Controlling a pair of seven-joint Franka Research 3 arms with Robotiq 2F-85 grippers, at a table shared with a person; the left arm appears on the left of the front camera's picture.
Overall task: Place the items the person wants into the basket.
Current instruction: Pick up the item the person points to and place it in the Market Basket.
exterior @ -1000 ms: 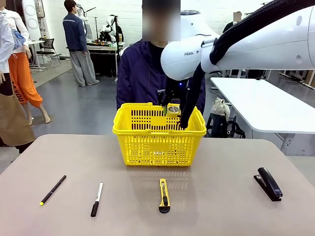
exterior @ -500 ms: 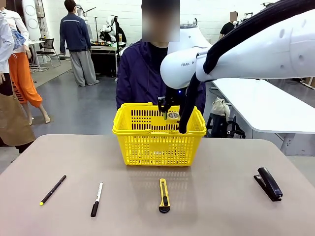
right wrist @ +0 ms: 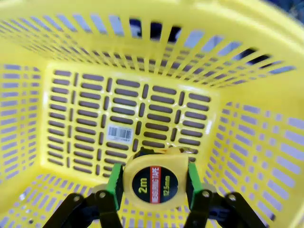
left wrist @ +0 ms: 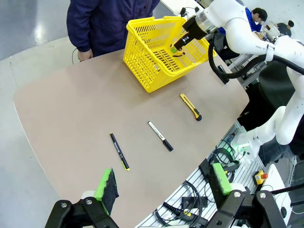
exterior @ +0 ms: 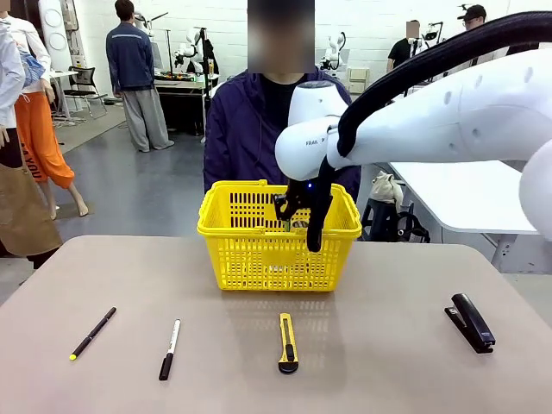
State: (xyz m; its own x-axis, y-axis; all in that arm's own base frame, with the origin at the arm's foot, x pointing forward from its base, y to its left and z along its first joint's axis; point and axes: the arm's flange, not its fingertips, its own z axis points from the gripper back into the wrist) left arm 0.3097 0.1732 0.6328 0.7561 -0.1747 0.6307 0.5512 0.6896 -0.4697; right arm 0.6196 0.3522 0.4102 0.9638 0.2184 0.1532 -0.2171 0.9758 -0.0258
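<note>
my right gripper point(right wrist: 153, 189) holds the tape measure point(right wrist: 153, 176) inside the basket point(right wrist: 85, 109), not yet released; pen point(exterior: 92, 333) and marker point(exterior: 170, 348) lie on the bench point(exterior: 388, 362).

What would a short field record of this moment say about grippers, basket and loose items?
right gripper: shut on small round yellow-and-black tape measure, inside bright yellow plastic basket
left gripper: open, above table
on table: thin black pen, white marker with black cap, yellow-and-black utility knife, black stapler
person: standing behind basket
</note>
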